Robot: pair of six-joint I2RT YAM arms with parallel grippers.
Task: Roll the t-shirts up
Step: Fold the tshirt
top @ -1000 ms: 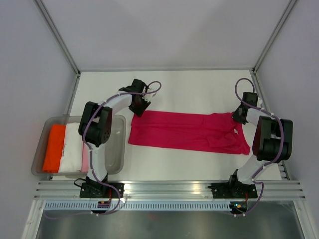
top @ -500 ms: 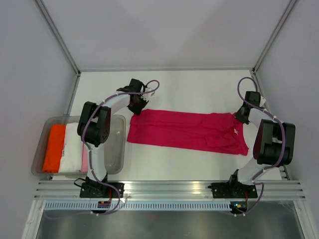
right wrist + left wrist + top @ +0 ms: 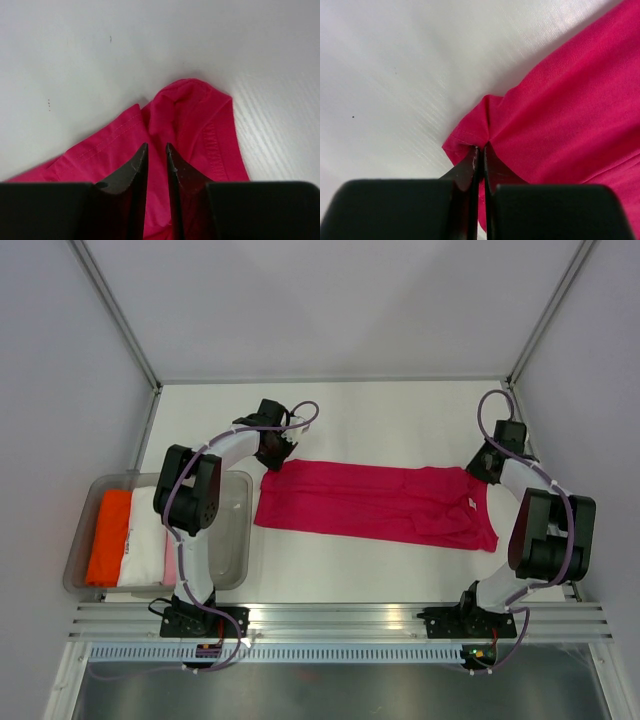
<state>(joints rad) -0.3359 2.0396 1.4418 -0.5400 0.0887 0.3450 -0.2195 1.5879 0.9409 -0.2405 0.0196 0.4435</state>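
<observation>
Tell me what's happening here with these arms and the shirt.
Two arms are working on a magenta t-shirt lying flat as a long strip on the table. The left gripper is pinched shut on its far left corner; the right gripper sits over the far right corner, jaws slightly apart. Nothing is rolled yet.

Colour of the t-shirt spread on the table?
Plain magenta-pink t-shirt; top external view shows it best.

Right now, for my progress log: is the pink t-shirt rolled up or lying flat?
Lying flat, not rolled: the t-shirt stretches as a long strip across the table, with no coil at either end.
</observation>
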